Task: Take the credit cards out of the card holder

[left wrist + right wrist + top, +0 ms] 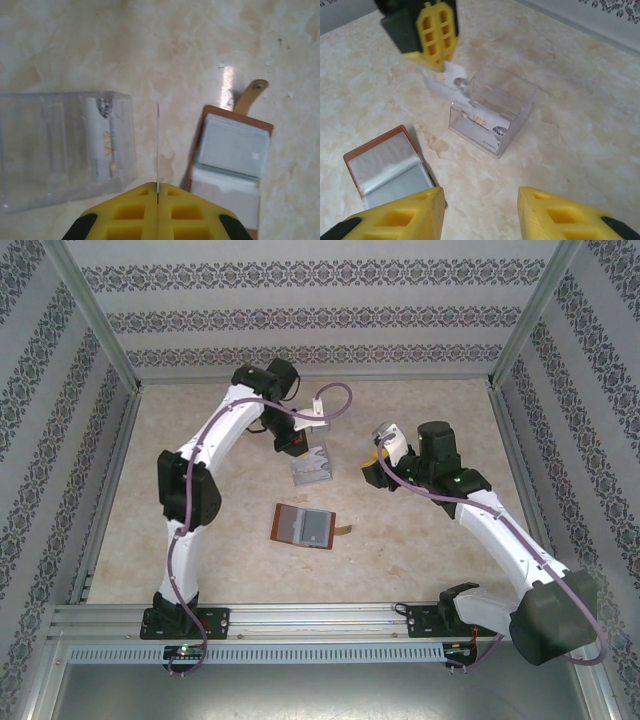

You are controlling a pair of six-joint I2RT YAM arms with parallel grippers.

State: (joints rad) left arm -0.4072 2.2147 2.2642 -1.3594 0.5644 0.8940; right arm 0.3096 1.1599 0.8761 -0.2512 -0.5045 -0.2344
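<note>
The reddish-brown card holder (305,527) lies open on the table, grey-blue pockets up (231,150), strap tab (251,93) pointing right. My left gripper (158,187) is shut on a thin pale credit card (158,145), seen edge-on between the holder and the clear tray. From the right wrist, that card (446,82) hangs below the left gripper (438,65), just left of the tray. Another credit card marked VIP (487,123) rests inside the tray. My right gripper (480,215) is open with nothing between its fingers, hovering to the right of the holder (385,167) and of the tray.
The clear plastic tray (312,468) stands behind the card holder at mid table (30,150). Patterned walls and metal frame posts enclose the table on three sides. A metal rail (320,618) runs along the near edge by the arm bases.
</note>
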